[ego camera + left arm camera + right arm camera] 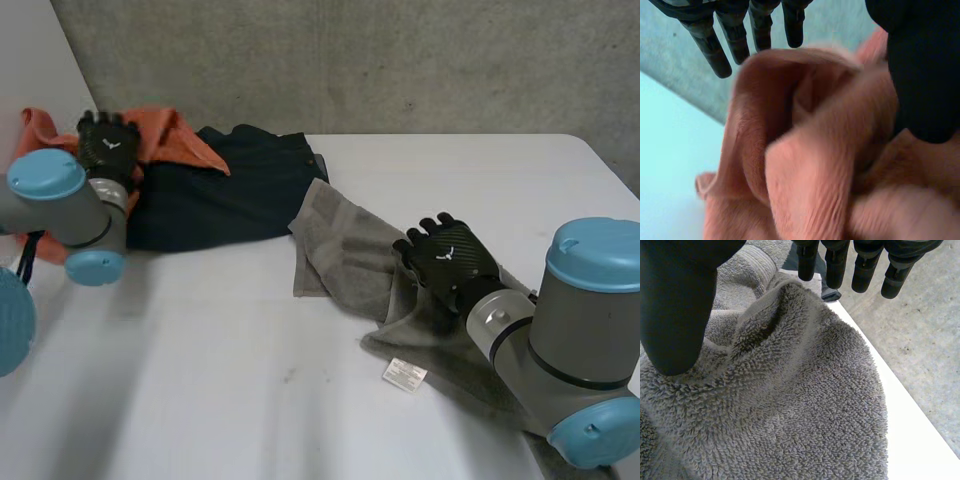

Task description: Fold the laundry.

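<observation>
Nearest, on the white table, a small white label lies at the close edge of a grey towel, just in front of the right arm. The towel is spread loosely and rumpled, running from under that arm toward the middle of the table. The right hand sits over the towel's middle, palm down. In its wrist view the fingers are straight and held wide of the thumb, and a raised ridge of the towel stands between them. The thumb tip seems to rest on the pile, though I cannot be sure it touches. Nothing is pinched. Past the towel's rim the table edge and a grey wall show.

Farther back, touching the towel's far corner, a dark garment lies flat in a rough rectangle. An orange towel is bunched at the far left corner, one flap lying over the dark garment. The left hand, at the end of the left arm, is on top of the orange heap. Its wrist view shows straight fingers set well apart from the thumb, with a thick fold of orange cloth rising in the gap, not clamped. Behind everything stands a rough grey wall.
</observation>
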